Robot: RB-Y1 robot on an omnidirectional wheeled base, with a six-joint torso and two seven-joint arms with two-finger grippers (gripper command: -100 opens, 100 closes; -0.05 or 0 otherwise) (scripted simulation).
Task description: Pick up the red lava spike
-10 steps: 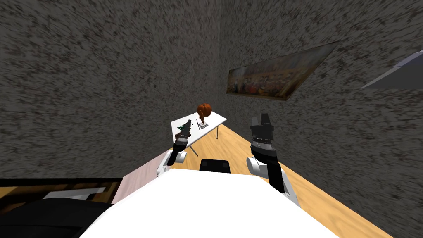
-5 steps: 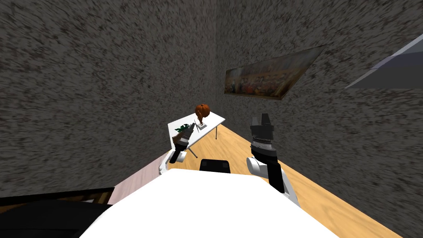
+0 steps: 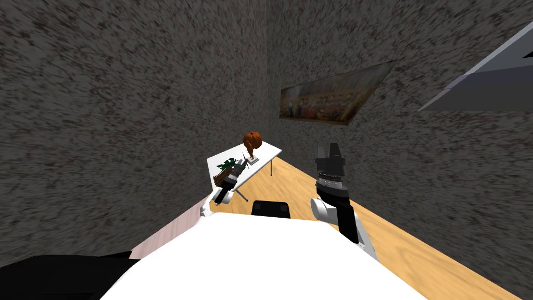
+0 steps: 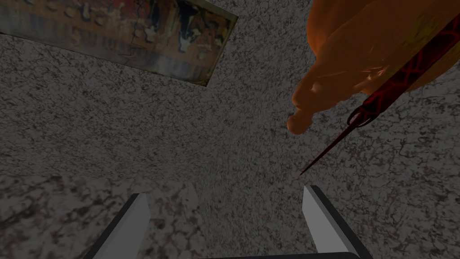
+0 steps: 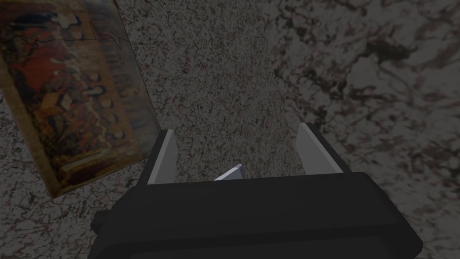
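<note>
The red lava spike (image 4: 395, 76) is a thin dark red rod with black veins that tapers to a needle tip. It slants just beyond my left gripper's (image 4: 224, 220) open fingers, closest to one fingertip (image 4: 314, 202), and nothing lies between them. An orange figure (image 4: 341, 58) stands right behind it. In the head view the spike (image 3: 244, 155) stands small on a white table (image 3: 265, 152) beside the orange figure (image 3: 252, 141), and my left gripper (image 3: 241, 164) reaches over the table toward it. My right gripper (image 3: 329, 151) is raised at the right, open (image 5: 238, 155).
A green leafy object (image 3: 226, 165) lies on the table's near-left part. Speckled dark walls meet in a corner behind the table, and a framed painting (image 3: 328, 96) hangs on the right one. Wooden floor (image 3: 395, 245) runs along the right. A black area lies at the lower left.
My view has swung, so the table and painting sit further left. My left arm has reached forward over the table toward the spike. The right arm holds its pose.
</note>
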